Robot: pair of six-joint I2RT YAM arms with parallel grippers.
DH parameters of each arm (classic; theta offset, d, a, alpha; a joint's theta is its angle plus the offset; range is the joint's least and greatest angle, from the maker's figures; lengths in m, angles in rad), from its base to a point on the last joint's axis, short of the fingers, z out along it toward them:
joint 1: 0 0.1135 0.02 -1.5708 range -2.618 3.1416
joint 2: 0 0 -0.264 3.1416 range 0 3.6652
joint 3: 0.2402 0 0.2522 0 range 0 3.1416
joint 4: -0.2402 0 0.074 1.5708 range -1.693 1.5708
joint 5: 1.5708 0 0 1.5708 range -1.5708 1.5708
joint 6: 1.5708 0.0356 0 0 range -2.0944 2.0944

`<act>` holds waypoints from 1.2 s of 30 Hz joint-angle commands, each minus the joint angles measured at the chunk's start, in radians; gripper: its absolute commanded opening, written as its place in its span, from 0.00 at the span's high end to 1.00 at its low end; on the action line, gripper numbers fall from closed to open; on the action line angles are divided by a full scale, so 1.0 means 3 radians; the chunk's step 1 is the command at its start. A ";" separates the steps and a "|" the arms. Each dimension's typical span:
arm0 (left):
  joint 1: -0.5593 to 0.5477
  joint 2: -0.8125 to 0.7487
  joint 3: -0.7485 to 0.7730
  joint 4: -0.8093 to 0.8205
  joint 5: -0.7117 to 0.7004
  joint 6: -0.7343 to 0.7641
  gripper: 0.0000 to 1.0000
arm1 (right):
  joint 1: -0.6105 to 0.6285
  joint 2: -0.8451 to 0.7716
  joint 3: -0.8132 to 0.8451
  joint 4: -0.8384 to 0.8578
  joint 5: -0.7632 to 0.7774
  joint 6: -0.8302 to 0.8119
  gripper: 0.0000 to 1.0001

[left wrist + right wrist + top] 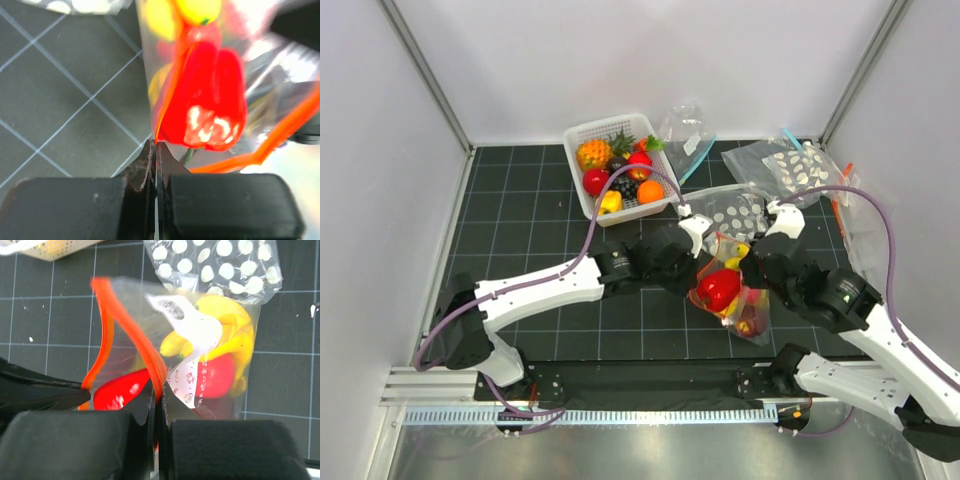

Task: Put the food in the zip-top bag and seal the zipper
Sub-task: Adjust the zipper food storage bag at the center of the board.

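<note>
Dark gridded mat point(520, 230) covers the table between white walls point(620, 60). The left arm point(550, 285) reaches low from its base at 8 o'clock toward the middle, forearm nearly flat, wrist turned in on the bag point(732, 305). The right arm point(880, 330) comes up from 4 o'clock, elbow raised, and folds back to the same bag from the other side.

The bag sits just right of centre between the two claws, its mouth gaping. A white label point(192, 337) on its side carries dark print, too small and creased to read.

The left claw point(155, 148) is pinched tight on the zipper point(167, 95), fingers meeting with only the orange-red strip between them. The right claw point(159, 390) is likewise clamped on the zipper, and in its own view the strip loops away toward 11 o'clock.

Inside the bag lie a red fruit point(718, 290) and a banana point(227, 322). A basket point(571, 150) of more fruit stands at 12 o'clock, and a dotted bag point(790, 165) at 2 o'clock.
</note>
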State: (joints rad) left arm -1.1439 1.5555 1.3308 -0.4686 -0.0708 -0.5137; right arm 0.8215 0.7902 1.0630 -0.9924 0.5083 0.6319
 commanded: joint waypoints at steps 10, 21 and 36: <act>0.0029 0.0179 0.0938 0.0023 0.0752 0.0040 1.00 | 0.0018 0.0388 0.0174 0.0537 -0.0672 0.0067 0.99; 0.0366 -0.0286 0.0335 0.0089 0.0768 -0.0011 1.00 | 0.0013 0.0229 0.0333 0.0097 -0.0334 0.0021 0.82; 0.0561 -0.0547 0.0227 -0.0053 0.0696 0.0061 1.00 | 0.0007 0.0102 0.0184 -0.0077 -0.0477 0.0087 0.82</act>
State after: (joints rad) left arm -0.9863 1.4456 1.3979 -0.4873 0.1398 -0.5152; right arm 0.8215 0.8303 1.1015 -0.9909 0.3702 0.6537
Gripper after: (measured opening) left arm 0.009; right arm 0.218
